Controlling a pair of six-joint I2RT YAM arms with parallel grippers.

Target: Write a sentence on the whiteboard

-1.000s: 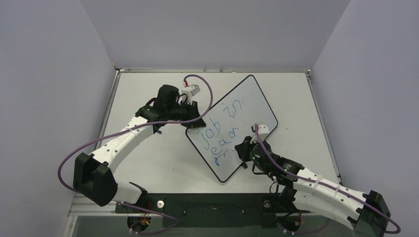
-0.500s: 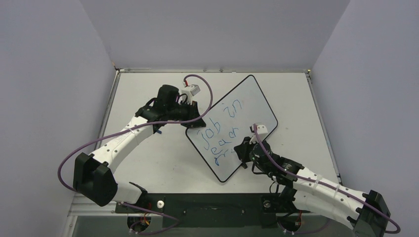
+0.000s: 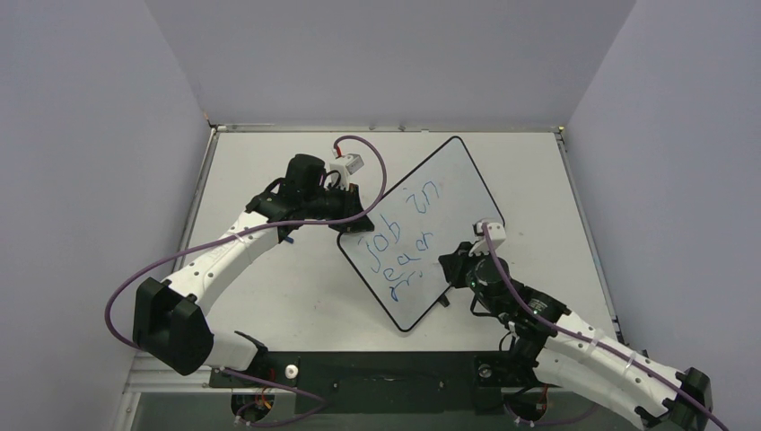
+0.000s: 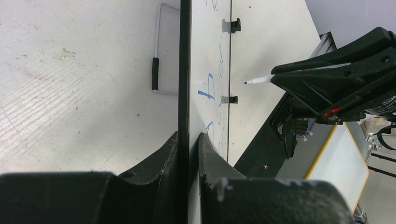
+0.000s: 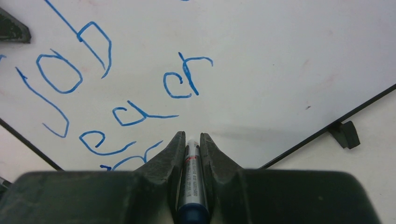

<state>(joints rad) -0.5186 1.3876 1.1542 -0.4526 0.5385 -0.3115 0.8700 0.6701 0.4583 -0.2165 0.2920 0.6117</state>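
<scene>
The whiteboard [image 3: 453, 184] lies slanted on the table's middle, black-bordered. The blue sentence [image 3: 402, 244] reads roughly "job in" with two wobbly lines under it. My left gripper [image 3: 357, 221] is shut on the board's left edge; in the left wrist view its jaws [image 4: 188, 136] pinch the black edge [image 4: 185, 70]. My right gripper [image 3: 451, 266] is shut on a blue marker [image 5: 191, 186] and hovers over the board's lower right part. The marker tip [image 4: 258, 80] points at the board, beside the lettering [image 5: 70, 79], over blank board [image 5: 280, 56].
A black foot [image 5: 345, 134] sticks out at the board's near edge. A thin wire bracket with a black sleeve [image 4: 155, 72] lies on the table behind the board. Grey walls close the table at left, back and right.
My right gripper has moved right with the marker, away from the last line of writing towards the board's near right edge. The left arm and board have not moved.
</scene>
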